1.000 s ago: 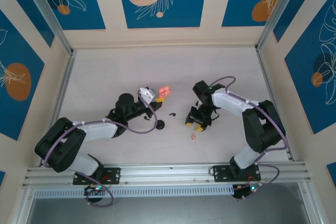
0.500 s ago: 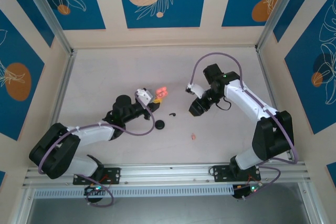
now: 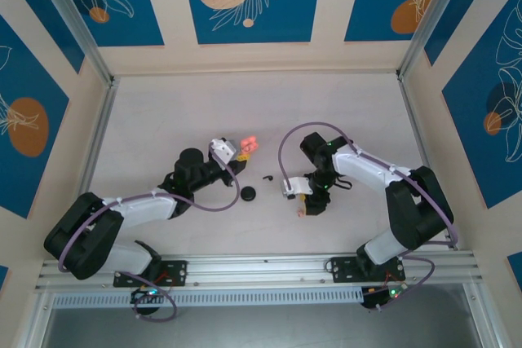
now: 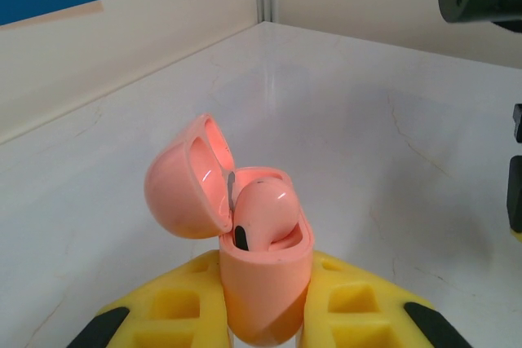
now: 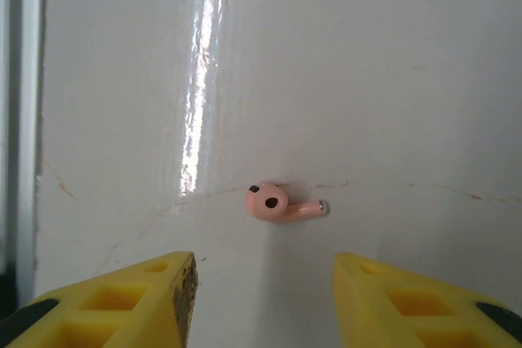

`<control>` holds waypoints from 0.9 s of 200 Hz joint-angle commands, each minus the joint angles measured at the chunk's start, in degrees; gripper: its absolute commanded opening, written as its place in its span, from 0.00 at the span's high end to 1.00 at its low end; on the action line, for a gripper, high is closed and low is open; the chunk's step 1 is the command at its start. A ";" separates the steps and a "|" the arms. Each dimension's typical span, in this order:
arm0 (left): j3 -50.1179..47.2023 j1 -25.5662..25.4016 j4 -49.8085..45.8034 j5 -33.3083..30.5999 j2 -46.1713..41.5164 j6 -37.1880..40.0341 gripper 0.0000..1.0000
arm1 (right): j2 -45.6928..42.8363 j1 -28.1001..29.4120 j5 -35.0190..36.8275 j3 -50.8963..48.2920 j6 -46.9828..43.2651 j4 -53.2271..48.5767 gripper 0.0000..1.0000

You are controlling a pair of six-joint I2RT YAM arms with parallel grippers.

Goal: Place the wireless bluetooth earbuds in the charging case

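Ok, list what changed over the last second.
The right gripper swung out toward the far side, then came back nearer and now hangs open over the loose pink bud, not touching it. Nothing was taken or let go. The left gripper stays shut on the open case with a stowed bud, barely shifted. The black bud and the loose pink bud lie where they were.

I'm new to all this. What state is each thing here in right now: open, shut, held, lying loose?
charging case: lid open, held between the left fingers.
pink earbud in case: sitting inside the case.
loose pink earbud: lying flat, untouched.
black bud: lying loose, untouched.
left fingers: shut on the charging case.
right fingers: open, holding nothing.
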 commanded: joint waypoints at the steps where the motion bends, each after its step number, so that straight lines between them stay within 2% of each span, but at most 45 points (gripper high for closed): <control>1: -0.49 0.55 0.58 -0.45 -0.11 0.58 0.85 | 0.38 1.48 1.62 -1.66 -6.72 5.96 0.53; 18: -0.48 0.51 0.66 -0.13 0.11 0.50 0.85 | 1.16 2.08 1.33 -2.50 -9.10 8.83 0.53; 97: -0.79 0.62 1.11 -0.39 0.62 0.41 0.85 | 1.77 4.71 -3.18 -4.94 -9.77 5.97 0.50; 180: -0.84 0.75 0.80 -1.08 0.45 0.92 0.85 | 3.47 3.02 -1.18 -6.41 -6.10 7.31 0.49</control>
